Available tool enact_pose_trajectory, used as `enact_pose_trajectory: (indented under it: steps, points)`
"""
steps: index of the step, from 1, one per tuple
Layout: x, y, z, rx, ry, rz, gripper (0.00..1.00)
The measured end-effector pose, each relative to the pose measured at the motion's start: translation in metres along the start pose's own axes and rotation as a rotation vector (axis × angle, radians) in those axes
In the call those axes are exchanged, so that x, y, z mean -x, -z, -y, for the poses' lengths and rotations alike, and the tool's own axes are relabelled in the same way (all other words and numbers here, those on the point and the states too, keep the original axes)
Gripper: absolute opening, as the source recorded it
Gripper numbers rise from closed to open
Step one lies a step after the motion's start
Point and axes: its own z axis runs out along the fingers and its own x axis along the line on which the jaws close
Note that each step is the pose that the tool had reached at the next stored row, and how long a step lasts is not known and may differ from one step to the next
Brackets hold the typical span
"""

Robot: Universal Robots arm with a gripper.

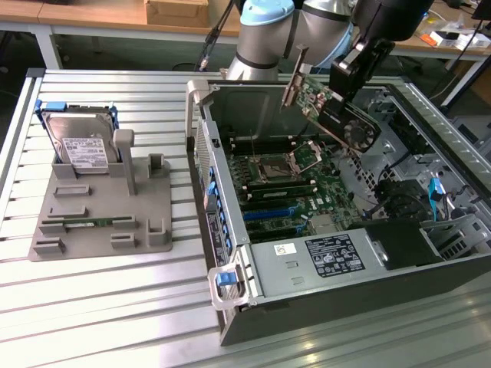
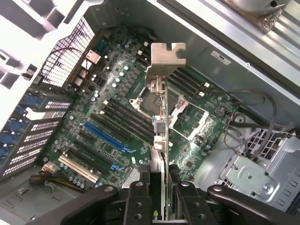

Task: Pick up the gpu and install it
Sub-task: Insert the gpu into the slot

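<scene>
Hard drive (image 1: 80, 146) sits in its gray holder (image 1: 100, 222) near the counter's (image 1: 115, 307) edge on the exterior view's left, while over the open case's (image 1: 307, 284) motherboard (image 1: 288, 192) the fingers (image 2: 139, 201) are clamped tight on the gpu (image 1: 341, 119), held tilted in mid-air.

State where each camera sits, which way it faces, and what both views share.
Exterior view: off the arm, raised, looking down at the open computer case on the slatted table; arm and end effector show.
Wrist view: on the wrist, looking along the held gpu onto the motherboard; end effector fingers show.
Shared: gpu, motherboard, computer case.
</scene>
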Motion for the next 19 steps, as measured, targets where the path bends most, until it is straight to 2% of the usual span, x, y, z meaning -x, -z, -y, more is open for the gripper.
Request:
enact_pose_trajectory:
  steps: [6,19]
  points:
    - [0.0,-0.0001,0.0,0.0019,0.075,-0.0025,0.26]
    - [0.0,-0.0005,0.0,0.0077,0.306,-0.0101,0.26]
